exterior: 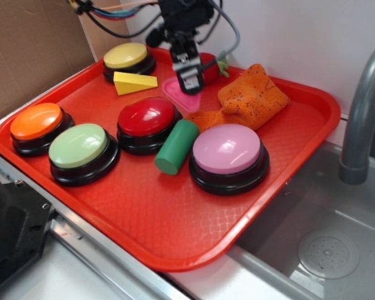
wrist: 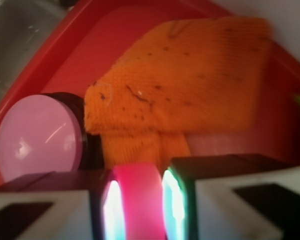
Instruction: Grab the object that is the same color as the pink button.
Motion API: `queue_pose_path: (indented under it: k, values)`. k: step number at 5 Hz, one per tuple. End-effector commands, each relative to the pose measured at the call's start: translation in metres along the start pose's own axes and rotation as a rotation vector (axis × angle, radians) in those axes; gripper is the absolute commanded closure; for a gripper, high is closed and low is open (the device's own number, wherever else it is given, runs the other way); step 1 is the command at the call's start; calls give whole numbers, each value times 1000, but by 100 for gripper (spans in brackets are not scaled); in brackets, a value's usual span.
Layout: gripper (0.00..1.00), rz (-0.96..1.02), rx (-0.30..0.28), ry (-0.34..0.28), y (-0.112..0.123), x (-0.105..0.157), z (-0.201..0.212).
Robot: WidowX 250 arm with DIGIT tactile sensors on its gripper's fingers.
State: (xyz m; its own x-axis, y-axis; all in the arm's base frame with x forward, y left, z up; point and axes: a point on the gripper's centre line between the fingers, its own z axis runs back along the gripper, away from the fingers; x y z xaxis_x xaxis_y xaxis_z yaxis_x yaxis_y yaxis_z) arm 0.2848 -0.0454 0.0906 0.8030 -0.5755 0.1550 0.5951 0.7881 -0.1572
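So, scanning the tray (exterior: 144,244) from the left: orange button (exterior: 36,120), green button (exterior: 79,145), yellow button (exterior: 125,55) at the back with the yellow wedge (exterior: 133,82) just in front of it, then the red button (exterior: 147,116) and a green cylinder (exterior: 176,147) lying tipped toward the pink button (exterior: 227,149). My gripper (exterior: 189,83) sits at the back middle of the tray, pointing down right over the pink triangle (exterior: 178,95), which is held tilted off the tray just behind the red button and beside the orange cloth (exterior: 250,95). From my wrist cam the triangle (wrist: 138,200) sits squarely between my two fingers (wrist: 177,205), one edge standing up in the gap, and the pads look pressed on both sides of it, so I'd call that clamped on the triangle rather than just straddling it, though the view is blurry. There's something red with a green bit tucked behind my arm in the outside view, partly hidden. The thing that matters: the triangle isn't off to any side of me, it's directly under and between the fingers, its flat faces running along the pads. My guess is the lift is already under way, minding the cloth right ahead.
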Motion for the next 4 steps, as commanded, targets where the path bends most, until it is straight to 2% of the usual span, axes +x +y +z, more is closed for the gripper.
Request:
queue_pose_path:
  k: [1, 2, 3, 4]
  values:
    - [100, 402, 273, 23, 13, -1, 71]
    - [100, 600, 348, 94, 32, -14, 79]
    - [100, 743, 373, 108, 44, -27, 81]
    - [100, 757, 384, 141, 49, -34, 83]
